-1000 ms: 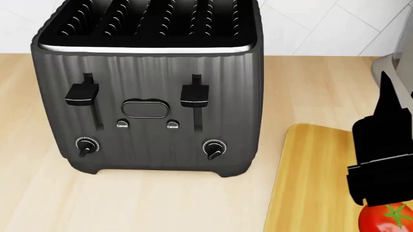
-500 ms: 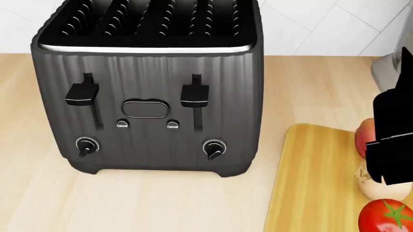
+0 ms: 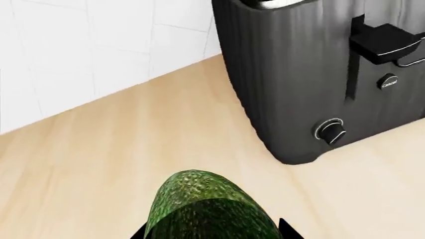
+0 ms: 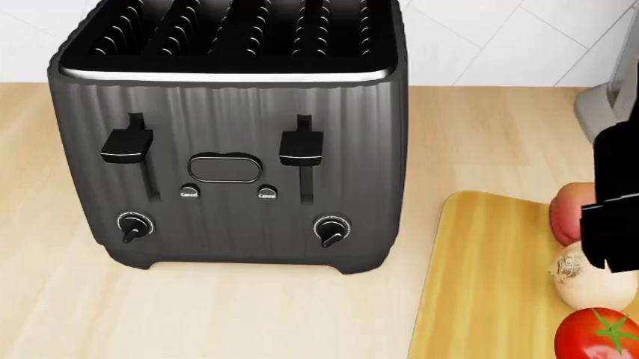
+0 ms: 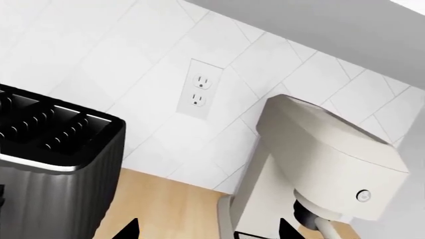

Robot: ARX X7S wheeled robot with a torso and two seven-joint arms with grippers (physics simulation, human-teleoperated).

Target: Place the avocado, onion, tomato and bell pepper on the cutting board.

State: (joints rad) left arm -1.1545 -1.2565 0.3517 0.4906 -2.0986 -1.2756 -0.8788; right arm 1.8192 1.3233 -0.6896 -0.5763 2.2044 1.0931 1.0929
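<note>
Right arm [image 4: 619,202] withdrawn rightward, toaster [image 4: 230,134] beside cutting board [image 4: 479,284]

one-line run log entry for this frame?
left gripper: holds avocado | cutting board: tomato, onion, bell pepper on it | avocado: pending

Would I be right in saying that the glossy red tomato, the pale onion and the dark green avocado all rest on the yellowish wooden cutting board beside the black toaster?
Not quite: the dark green avocado is not on the board. The left wrist view shows it close under that camera, over bare counter near the black toaster. In the head view, the glossy red tomato and pale onion do rest on the yellowish wooden cutting board.
</note>
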